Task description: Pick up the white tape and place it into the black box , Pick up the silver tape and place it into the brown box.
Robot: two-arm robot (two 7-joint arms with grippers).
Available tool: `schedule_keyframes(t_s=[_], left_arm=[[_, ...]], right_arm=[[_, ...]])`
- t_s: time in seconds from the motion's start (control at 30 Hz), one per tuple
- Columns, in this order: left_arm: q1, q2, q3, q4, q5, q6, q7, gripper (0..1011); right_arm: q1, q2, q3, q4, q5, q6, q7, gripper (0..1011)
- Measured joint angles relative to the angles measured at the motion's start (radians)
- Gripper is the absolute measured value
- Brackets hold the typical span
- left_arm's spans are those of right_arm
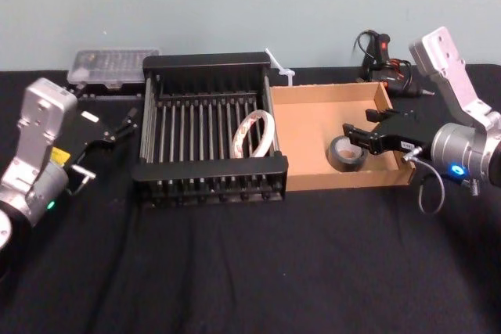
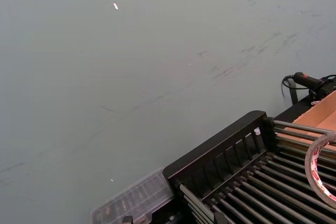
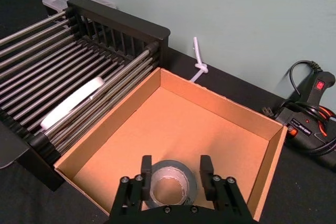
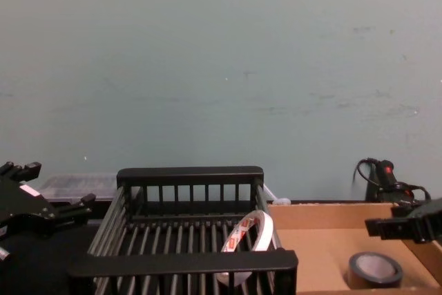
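The silver tape [image 1: 347, 152] lies flat on the floor of the brown box [image 1: 313, 107], near the middle of its front half. My right gripper [image 3: 176, 165] hovers just above the roll [image 3: 169, 184], open, one finger on each side of it. In the head view that gripper [image 1: 358, 121] reaches in over the box's right wall. The white tape [image 1: 256, 134] leans on edge against the right-hand bars of the black box [image 1: 207, 168]. It also appears in the chest view as a white ring [image 4: 248, 236]. My left gripper [image 1: 125, 124] rests open to the left of the crate.
A clear plastic case [image 1: 113, 68] sits behind the crate at the back left. A black glue gun with cables [image 1: 383, 56] lies behind the brown box. A white zip tie [image 1: 279, 68] lies between the two boxes at the back. Black cloth covers the table.
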Motion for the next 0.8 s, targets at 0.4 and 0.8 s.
schedule_keyframes(t_s=[0.4, 0.8], left_arm=[[0.0, 0.0, 0.0, 0.0, 0.0, 0.0, 0.0, 1001], [0.0, 0.0, 0.0, 0.0, 0.0, 0.0, 0.0, 1001]], right_arm=[[0.0, 0.0, 0.0, -0.001, 0.0, 0.0, 0.0, 918], [-0.017, -0.006, 0.019, -0.012, -0.01, -0.019, -0.019, 1002]])
